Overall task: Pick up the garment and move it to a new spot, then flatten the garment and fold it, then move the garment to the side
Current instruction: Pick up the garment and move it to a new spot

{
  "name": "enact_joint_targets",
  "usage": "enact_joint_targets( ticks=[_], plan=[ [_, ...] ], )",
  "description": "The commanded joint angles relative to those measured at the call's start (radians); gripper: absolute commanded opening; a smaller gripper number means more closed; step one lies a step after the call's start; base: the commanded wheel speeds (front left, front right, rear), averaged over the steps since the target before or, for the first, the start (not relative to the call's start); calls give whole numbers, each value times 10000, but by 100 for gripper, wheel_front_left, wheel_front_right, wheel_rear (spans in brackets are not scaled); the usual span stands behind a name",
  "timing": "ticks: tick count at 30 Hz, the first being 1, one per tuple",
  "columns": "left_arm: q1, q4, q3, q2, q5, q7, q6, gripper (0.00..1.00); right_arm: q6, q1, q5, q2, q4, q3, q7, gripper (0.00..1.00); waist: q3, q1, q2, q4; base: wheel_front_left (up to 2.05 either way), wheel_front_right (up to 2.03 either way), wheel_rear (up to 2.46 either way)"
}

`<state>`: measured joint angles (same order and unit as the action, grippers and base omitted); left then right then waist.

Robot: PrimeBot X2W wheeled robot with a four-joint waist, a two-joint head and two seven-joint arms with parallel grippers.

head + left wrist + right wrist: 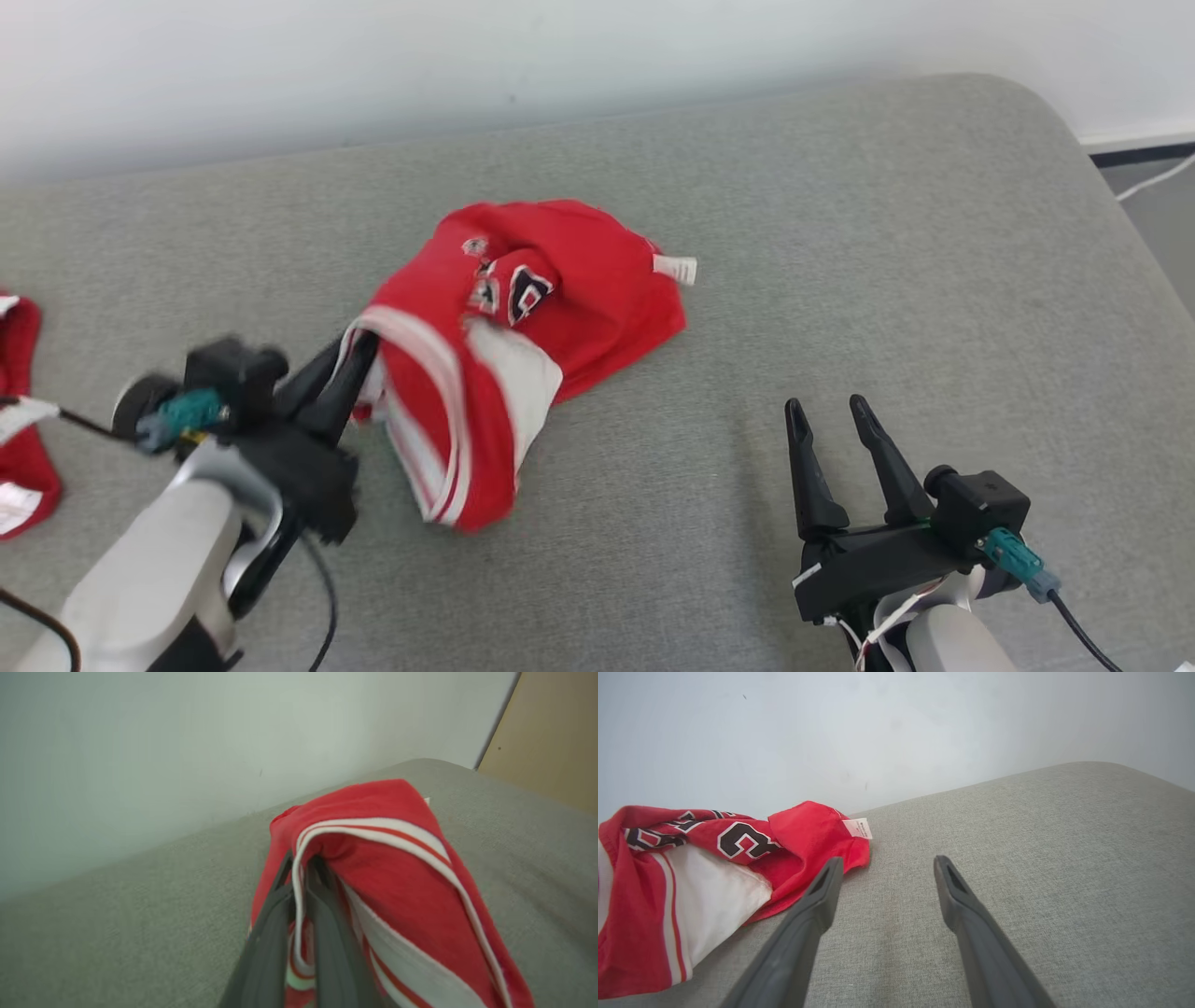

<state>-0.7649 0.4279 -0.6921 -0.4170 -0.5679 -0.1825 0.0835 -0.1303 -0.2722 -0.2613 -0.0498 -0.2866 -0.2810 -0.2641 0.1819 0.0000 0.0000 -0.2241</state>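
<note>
The garment (523, 317) is a red jersey with white stripes and black lettering, bunched on the grey cushion. My left gripper (359, 350) is shut on its white-striped edge at the left and lifts that edge, so the cloth hangs in a fold. In the left wrist view the striped hem (373, 830) is pinched between the two dark fingers (271, 933). My right gripper (826, 411) stands open over bare cushion to the right of the garment (705, 868), not touching it, with nothing between its fingers (817, 896).
The grey cushion (840, 233) ends at a pale wall behind and curves off at the right, where floor and a white cable (1153, 177) show. Another red cloth (23, 420) lies at the far left edge.
</note>
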Motion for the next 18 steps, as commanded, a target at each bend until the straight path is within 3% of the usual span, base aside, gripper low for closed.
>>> enact_joint_targets(
  ticks=[1,2,3,4,5,12,18],
  plan=[
    [185,229,-57,-9,13,-146,58,0,-8,93,92,-12,-45,-36,-12,100,-57,0,0,136,0,0,0],
    [211,552,-39,77,-37,-341,120,0,-8,118,114,-12,-84,-16,-12,100,-89,0,0,217,0,0,0],
    [283,917,-27,141,-90,-440,138,13,-8,134,104,-12,-103,-49,-12,100,-111,0,0,283,0,0,0],
    [336,1261,-154,166,45,-525,193,44,-8,133,102,-12,-134,-72,-12,100,-143,0,0,345,0,0,0],
    [358,1607,-158,251,66,-603,185,100,-8,132,94,-11,-185,-110,-12,100,-170,0,0,397,0,0,0],
    [813,2534,-182,969,282,-828,195,100,-8,256,24,-12,-300,-75,-12,100,-335,0,0,825,0,0,0],
    [2165,1293,439,1282,534,-830,-288,100,-8,537,67,-14,-294,74,-12,100,-500,0,0,1137,0,0,0]
  ],
)
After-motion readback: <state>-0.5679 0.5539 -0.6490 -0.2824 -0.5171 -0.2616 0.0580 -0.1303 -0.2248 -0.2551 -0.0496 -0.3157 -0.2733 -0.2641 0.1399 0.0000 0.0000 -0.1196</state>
